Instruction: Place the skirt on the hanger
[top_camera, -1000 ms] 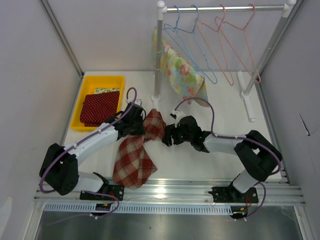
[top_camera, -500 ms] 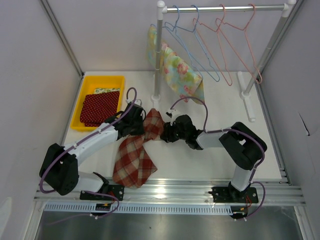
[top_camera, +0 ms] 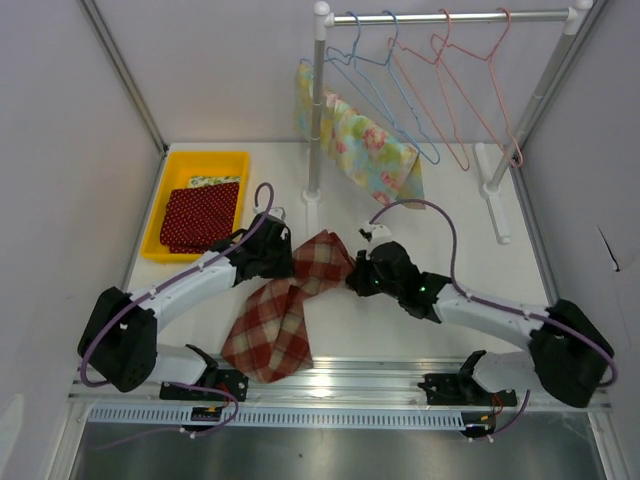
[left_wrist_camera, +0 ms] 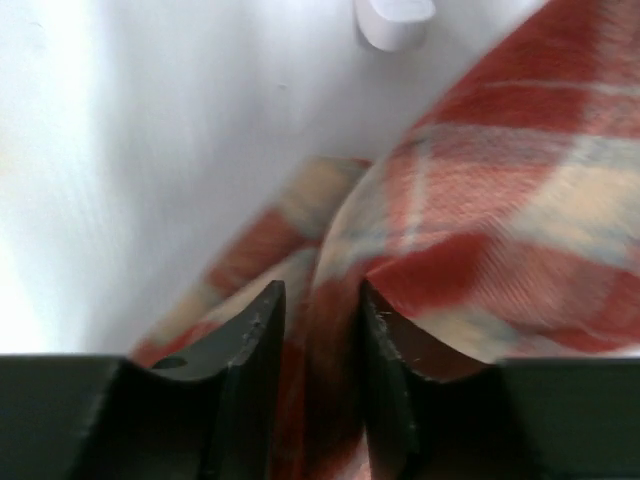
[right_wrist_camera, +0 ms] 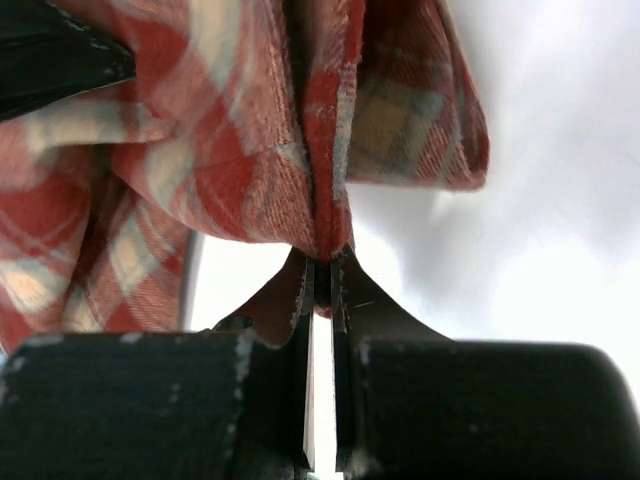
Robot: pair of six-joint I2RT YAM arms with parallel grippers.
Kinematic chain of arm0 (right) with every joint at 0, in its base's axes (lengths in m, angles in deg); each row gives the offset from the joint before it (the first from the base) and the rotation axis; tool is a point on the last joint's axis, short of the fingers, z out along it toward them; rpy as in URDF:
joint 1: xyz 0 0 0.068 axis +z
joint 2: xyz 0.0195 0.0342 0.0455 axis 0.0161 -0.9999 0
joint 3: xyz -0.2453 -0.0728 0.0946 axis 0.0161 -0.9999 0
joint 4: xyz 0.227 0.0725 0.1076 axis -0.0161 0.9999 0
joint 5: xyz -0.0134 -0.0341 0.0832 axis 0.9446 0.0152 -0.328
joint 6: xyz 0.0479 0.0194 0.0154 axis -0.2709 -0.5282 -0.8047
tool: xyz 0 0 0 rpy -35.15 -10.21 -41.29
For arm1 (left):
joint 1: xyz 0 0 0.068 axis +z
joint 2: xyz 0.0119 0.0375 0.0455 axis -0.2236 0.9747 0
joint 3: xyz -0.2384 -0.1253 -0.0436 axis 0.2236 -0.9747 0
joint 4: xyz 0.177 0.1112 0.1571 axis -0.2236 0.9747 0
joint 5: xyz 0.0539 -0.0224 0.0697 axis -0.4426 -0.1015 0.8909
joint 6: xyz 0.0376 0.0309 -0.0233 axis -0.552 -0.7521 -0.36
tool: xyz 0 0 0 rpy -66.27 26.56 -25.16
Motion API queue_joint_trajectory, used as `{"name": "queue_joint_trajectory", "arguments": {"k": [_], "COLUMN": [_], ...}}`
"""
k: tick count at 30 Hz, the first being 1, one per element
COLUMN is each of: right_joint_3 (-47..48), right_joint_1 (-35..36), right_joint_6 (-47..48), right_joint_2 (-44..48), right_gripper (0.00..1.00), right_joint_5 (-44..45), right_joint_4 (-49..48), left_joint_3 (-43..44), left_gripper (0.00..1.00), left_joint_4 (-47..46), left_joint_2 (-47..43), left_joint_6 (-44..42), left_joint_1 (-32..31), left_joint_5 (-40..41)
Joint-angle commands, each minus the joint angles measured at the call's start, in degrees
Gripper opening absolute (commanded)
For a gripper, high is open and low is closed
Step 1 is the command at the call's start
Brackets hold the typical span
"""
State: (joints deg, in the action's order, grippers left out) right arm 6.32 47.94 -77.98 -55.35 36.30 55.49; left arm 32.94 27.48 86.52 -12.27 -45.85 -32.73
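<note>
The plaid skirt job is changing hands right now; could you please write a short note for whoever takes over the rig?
Right pincer: shut on a fold of the plaid skirt.
Left pincer: jaws partly apart, skirt cloth between them; grip unclear.
Skirt: top end spread between the two pincers, the rest on the table.
Hangers: all on the rail.
Done: skirt gripped.
Left: carry it to a hanger and hang it.
</note>
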Motion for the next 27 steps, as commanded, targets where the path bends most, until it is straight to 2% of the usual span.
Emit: {"name": "queue_joint_trajectory", "arguments": {"k": [1,2,5,10,17,21,24,27], "right_joint_3": [-0.9,-0.8,-1.0,2.4,12.6,13.8,13.9,13.7], "right_joint_1": [-1.1,-1.7,-2.5,-3.2,-1.6,-0.6,-0.5,-0.5], "right_joint_6": [-3.8,-3.8,-3.9,-3.3,-2.4,-5.4,-9.0,-12.6], "right_joint_2": [8.8,11.4,15.0,21.3,21.0,19.6,16.8,14.1], "right_gripper": [0.0,0.0,0.0,0.0,0.0,0.0,0.0,0.0], "right_joint_5": [6.4,6.2,6.4,5.6,2.8,0.2,-0.8,-2.9], "right_joint_4": [16.7,19.1,27.4,35.9,39.4,36.5,34.1,30.6], "left_joint_3": [-0.9,-0.8,0.9,7.2,11.2,9.6,3.6,-4.7], "left_gripper": [0.45,0.51,0.6,0.64,0.71,0.72,0.72,0.72], "left_joint_4": [-3.3,-4.1,-5.0,-2.8,-5.0,-7.8,-13.2,-20.0], "left_joint_2": [-1.3,-1.5,-3.4,-4.5,-9.5,-13.5,-17.4,-20.9], "left_joint_6": [1.2,1.2,0.6,-0.8,-5.4,-6.7,-5.6,-5.0], "left_joint_1": [-0.1,-0.5,-1.2,-1.3,-5.3,-9.6,-14.2,-22.3], "left_joint_5": [-3.3,-4.0,-6.1,-6.6,-12.0,-11.4,-7.8,-0.6]}}
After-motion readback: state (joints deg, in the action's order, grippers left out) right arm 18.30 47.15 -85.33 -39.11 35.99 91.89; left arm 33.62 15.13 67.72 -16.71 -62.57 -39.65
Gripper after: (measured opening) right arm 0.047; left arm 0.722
